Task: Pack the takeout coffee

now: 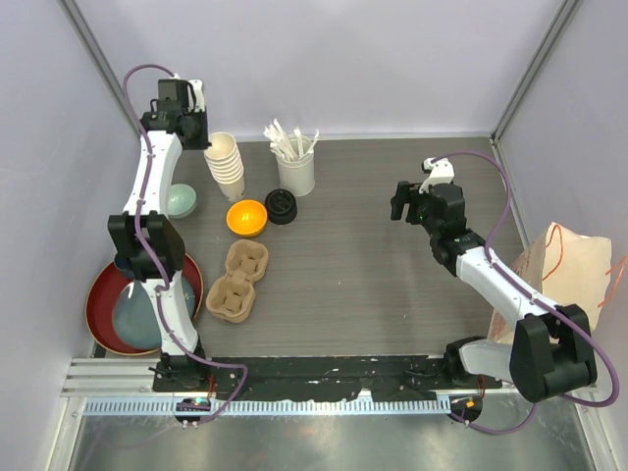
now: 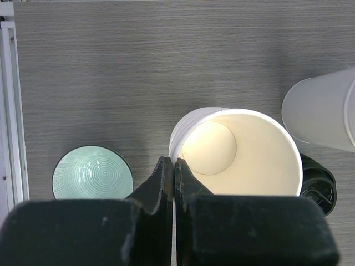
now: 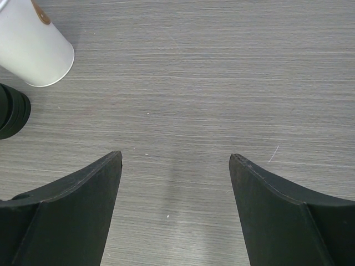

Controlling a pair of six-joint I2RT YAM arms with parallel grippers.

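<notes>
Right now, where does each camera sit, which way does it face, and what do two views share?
Top: above and behind the bases, looking down on the table; left arm and right arm show.
Left wrist: straight down over the cup stack; jaws shut on its rim.
Right wrist: down at the table; jaws open.
Shared: both wrist views catch the white holder and black lids.

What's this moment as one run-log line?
left gripper: shut on top cup of stack | right gripper: open above table | lidded cups: none in view | cup carriers: empty
</notes>
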